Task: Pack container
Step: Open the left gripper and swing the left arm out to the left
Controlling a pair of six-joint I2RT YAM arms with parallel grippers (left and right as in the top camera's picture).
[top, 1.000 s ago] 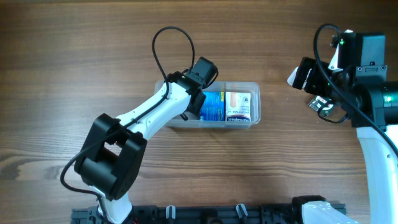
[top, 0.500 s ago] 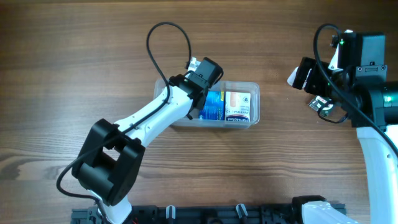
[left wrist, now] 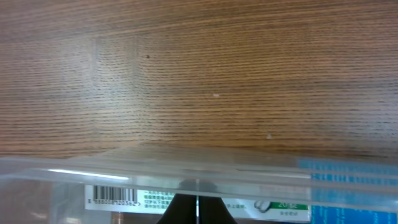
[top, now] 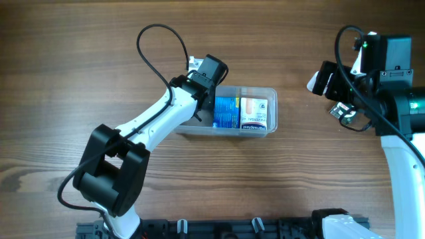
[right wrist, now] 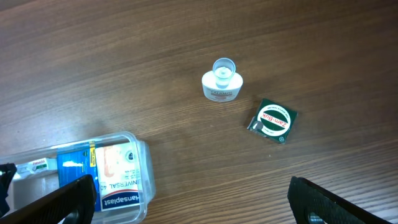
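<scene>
We take this for a robotics lab bench, not a home or a shop. A left arm [top: 156,123] and a right arm [top: 398,166], white and black, rise from a black mounting rail [top: 219,229] at the near edge of a wood-grain desk [top: 66,53], with a cable [top: 161,26] looping free. A few small goods lie out: a container [top: 273,106] of plaster boxes [top: 253,113], a small bottle [right wrist: 221,84] and a green tin [right wrist: 272,121].

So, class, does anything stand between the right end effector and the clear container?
Nothing visible does. Only bare table lies between the open right end effector and the container. The small bottle and green tin lie off to the side, not on that line.
</scene>
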